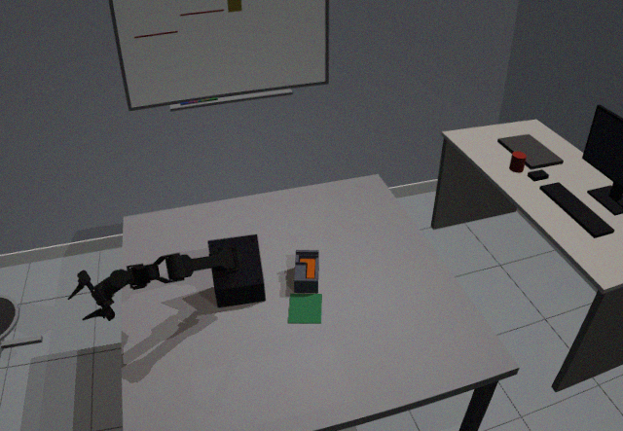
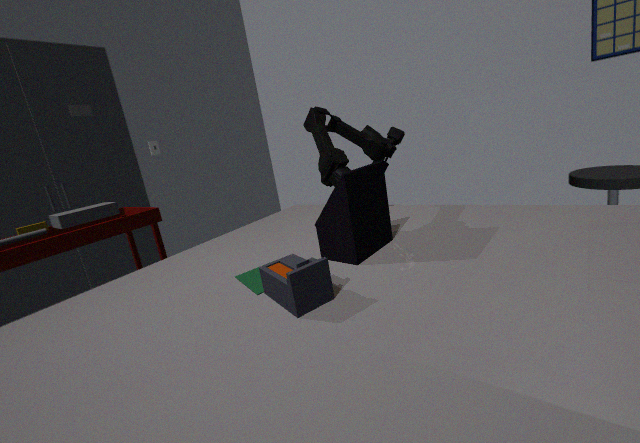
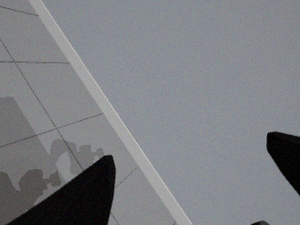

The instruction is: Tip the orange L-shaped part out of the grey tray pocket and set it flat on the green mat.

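1. My gripper (image 1: 86,296) hangs past the left edge of the table (image 1: 351,366), out over the floor (image 1: 50,275), with the jaws spread wide and nothing between them.
2. In the wrist view my two dark fingers stand well apart, and between them I see only floor tiles, a pale skirting strip (image 3: 117,122) and grey wall.
3. My arm (image 1: 191,266) reaches left from the black base block (image 1: 236,270), which stands on the table.
4. Right of the base, apart from it, sits the grey tray (image 1: 306,283).
5. The orange part (image 1: 309,266) lies in the tray's pocket; in the exterior view its top looks level with the tray's top face, though I cannot tell at this size whether either end is raised.
6. The green mat (image 1: 305,308) lies flat on the table, touching the tray's near side in the top view.
7. I am well apart from the tray, with the base between us.
8. Far right stands a desk (image 1: 478,139) with a red cup (image 1: 517,161) and a keyboard (image 1: 575,209).
9. A whiteboard (image 1: 221,34) hangs on the far wall.
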Available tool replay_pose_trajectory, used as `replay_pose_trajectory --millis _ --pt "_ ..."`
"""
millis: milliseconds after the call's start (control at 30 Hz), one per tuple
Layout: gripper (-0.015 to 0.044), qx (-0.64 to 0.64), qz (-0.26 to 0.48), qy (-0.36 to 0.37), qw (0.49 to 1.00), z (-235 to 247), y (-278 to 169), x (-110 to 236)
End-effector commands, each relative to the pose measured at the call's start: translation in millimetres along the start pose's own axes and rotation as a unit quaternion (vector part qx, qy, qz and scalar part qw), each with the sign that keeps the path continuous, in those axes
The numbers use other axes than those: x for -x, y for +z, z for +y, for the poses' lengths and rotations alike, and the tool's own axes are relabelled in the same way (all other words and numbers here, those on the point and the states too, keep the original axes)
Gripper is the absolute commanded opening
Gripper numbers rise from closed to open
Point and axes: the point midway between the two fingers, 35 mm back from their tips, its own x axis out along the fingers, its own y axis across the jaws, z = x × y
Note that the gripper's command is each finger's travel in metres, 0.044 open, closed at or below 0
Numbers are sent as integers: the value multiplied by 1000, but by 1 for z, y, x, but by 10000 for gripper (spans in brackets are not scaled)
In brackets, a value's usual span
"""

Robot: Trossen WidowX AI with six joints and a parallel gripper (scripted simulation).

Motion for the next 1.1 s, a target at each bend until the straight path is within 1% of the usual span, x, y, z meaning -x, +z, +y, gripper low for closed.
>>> replay_pose_trajectory --millis 0,133,233,267,467,600,700,867,1067 --pt "374 -1 -1 1 1000 2 1 -1" --pt "269 0 -3 17 1000 19 10 -8" --pt "190 3 -8 43 999 48 26 -17" --pt "180 4 -10 54 998 61 34 -21" --pt "180 13 -30 141 989 161 93 -31" --pt "180 21 -47 203 978 232 138 -21" --pt "180 -13 -50 236 970 264 156 -10" --pt "180 -87 -62 301 948 334 207 25" --pt "180 -181 -63 385 903 408 270 90"
